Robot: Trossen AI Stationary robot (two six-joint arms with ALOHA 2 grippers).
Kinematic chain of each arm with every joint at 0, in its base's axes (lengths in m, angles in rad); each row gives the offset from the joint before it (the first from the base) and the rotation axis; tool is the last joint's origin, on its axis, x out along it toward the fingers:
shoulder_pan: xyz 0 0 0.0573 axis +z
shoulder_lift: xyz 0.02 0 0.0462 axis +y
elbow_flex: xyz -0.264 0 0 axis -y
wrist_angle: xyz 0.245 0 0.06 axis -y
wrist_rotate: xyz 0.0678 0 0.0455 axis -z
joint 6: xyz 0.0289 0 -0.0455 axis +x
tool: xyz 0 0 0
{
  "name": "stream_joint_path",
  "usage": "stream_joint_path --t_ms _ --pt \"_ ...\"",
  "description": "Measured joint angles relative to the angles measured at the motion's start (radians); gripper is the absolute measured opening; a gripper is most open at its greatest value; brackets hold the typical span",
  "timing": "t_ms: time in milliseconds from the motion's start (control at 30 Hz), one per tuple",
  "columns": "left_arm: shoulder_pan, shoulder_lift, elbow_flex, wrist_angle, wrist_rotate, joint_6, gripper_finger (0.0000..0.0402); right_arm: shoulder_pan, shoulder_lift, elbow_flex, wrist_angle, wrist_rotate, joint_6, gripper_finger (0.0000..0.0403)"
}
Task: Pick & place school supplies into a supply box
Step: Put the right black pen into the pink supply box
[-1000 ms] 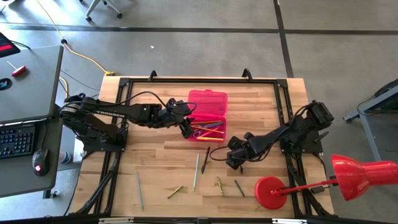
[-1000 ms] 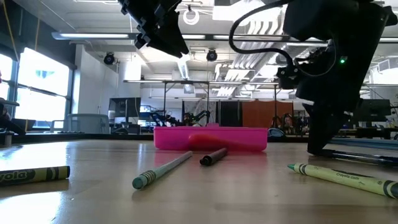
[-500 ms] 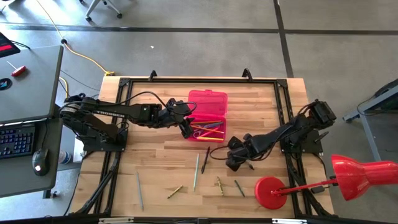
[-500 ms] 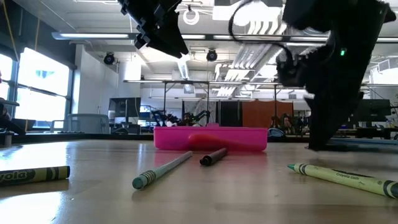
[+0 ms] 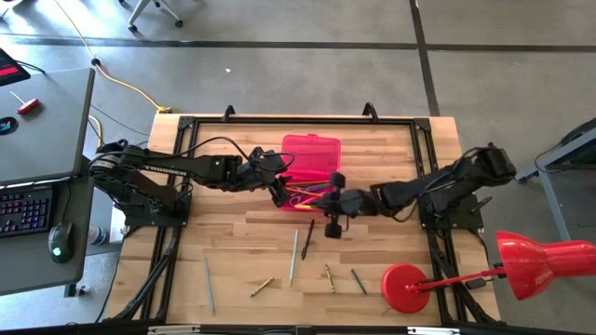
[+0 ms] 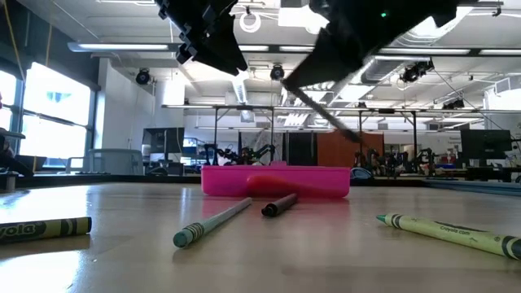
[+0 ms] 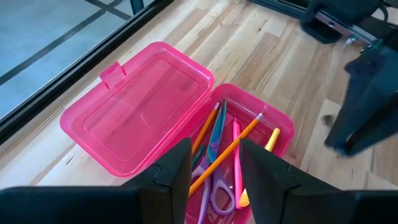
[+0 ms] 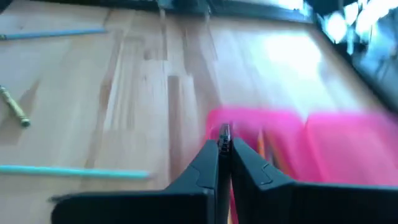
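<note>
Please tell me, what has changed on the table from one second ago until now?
The right end effector closed on a thin dark pen, lifted it off the table and carried it toward the pink pencil case. The left end effector stayed open beside the case. The loose crayons and pencils on the table did not move.

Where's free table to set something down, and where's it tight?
Free: the table strip between the left arm and the grey pencil; also behind the pink box. Tight: the box front, where both grippers meet, and the front row of crayons by the red lamp.
</note>
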Motion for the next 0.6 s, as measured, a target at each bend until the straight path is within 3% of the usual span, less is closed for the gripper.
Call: stream_joint_path --t_ms 200,400,600 --pt "0.000 0.000 0.000 -0.001 0.006 -0.001 0.0166 -0.111 0.074 0.001 0.088 -0.033 -0.250 0.0010" --pt "0.000 0.000 0.000 -0.001 0.005 -0.001 0.0166 -0.189 0.152 0.001 0.096 -0.159 -0.186 0.0011" --pt "0.000 0.000 0.000 -0.002 0.005 0.002 0.0166 -0.212 0.204 0.000 0.095 -0.132 -0.172 0.0023"
